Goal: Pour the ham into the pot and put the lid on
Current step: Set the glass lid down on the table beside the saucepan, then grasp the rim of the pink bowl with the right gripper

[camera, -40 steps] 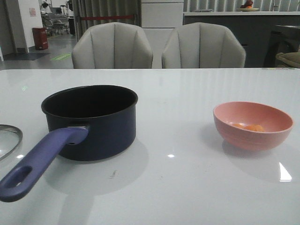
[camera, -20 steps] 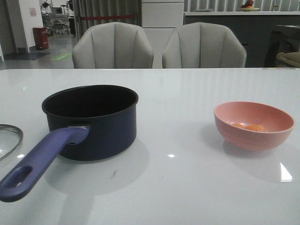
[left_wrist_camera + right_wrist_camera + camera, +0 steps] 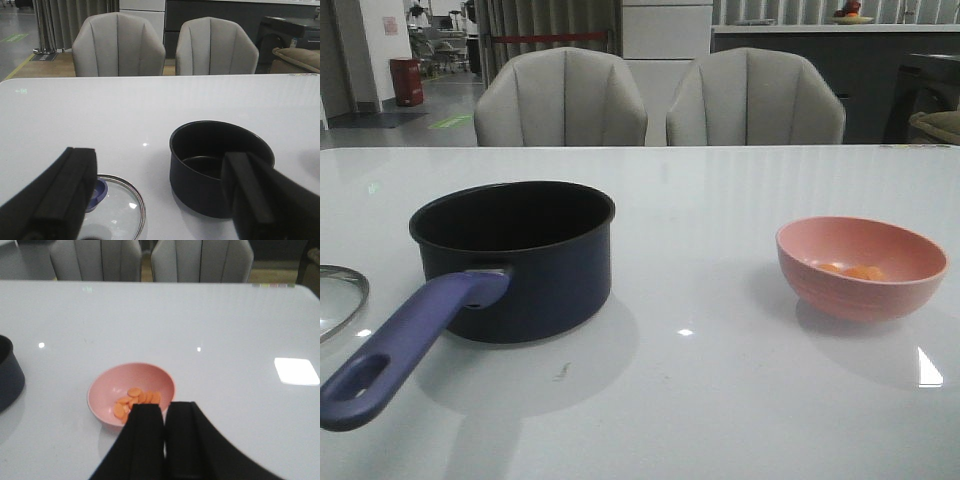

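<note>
Two grippers above the tabletop

Left gripper [image 3: 155, 195] spread wide over lid [image 3: 117, 207] and pot [image 3: 220, 167]. Right gripper [image 3: 164, 432] pinched together, empty, near the pink bowl [image 3: 131, 399] holding ham [image 3: 136, 401]. Pot stands uncovered on the tabletop [image 3: 720, 400], lid beside it.

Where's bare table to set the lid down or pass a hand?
Widest free patch: between the pot and the pink bowl. Also bare: the strip behind both, toward the chairs. Crowded on the left, where the lid lies close beside the pot's handle.
</note>
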Tool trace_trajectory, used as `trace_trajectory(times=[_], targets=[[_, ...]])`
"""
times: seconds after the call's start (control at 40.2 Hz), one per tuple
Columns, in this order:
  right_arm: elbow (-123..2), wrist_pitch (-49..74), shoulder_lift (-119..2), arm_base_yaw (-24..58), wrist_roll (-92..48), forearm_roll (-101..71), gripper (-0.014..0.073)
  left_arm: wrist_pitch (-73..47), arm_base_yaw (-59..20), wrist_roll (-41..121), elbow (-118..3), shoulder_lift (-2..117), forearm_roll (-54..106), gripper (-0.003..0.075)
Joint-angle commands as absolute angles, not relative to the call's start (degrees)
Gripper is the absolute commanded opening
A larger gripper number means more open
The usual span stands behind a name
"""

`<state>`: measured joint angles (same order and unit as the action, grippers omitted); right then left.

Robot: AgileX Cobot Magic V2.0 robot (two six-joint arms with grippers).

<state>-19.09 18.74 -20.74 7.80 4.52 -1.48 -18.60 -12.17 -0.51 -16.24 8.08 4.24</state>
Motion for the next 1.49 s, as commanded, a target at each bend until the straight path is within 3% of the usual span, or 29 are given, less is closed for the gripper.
trace_trajectory(times=[0.0,0.274,0.373,0.423,0.498,0.871,1.468], targets=[[-21.31,16.58,-24.19,7.43,3.69,-0.59,0.0169,-14.01,-12.51,-0.53,-17.84,8.6,4.33,0.0553],[-22.68,13.45,-31.17,7.43,4.41,-1.47,0.0194,-14.01,-12.51,-0.53,-17.84,8.6,4.33,0.0553],[-25.25,14.12,-36.17,7.43,4.65,-1.61,0.0315,-14.01,-12.51,-0.53,-17.84,8.6,4.33,0.0553],[-27.16,14.67,-39.55,7.43,5.14,-1.99,0.0418,-14.01,-12.51,-0.53,-17.84,8.6,4.33,0.0553],[-30.1,15.51,-43.96,7.34,6.31,-1.99,0.0484,-14.12,-12.51,-0.53,-17.84,8.6,4.33,0.0553],[-46.52,25.56,-70.19,0.15,6.78,-6.52,0.0486,-14.32,-12.51,-0.53,-17.84,8.6,4.33,0.0553],[-68.67,34.42,-99.8,-0.14,-1.11,-14.16,0.0486,-14.46,-12.51,-0.53,-17.84,8.6,4.33,0.0553]])
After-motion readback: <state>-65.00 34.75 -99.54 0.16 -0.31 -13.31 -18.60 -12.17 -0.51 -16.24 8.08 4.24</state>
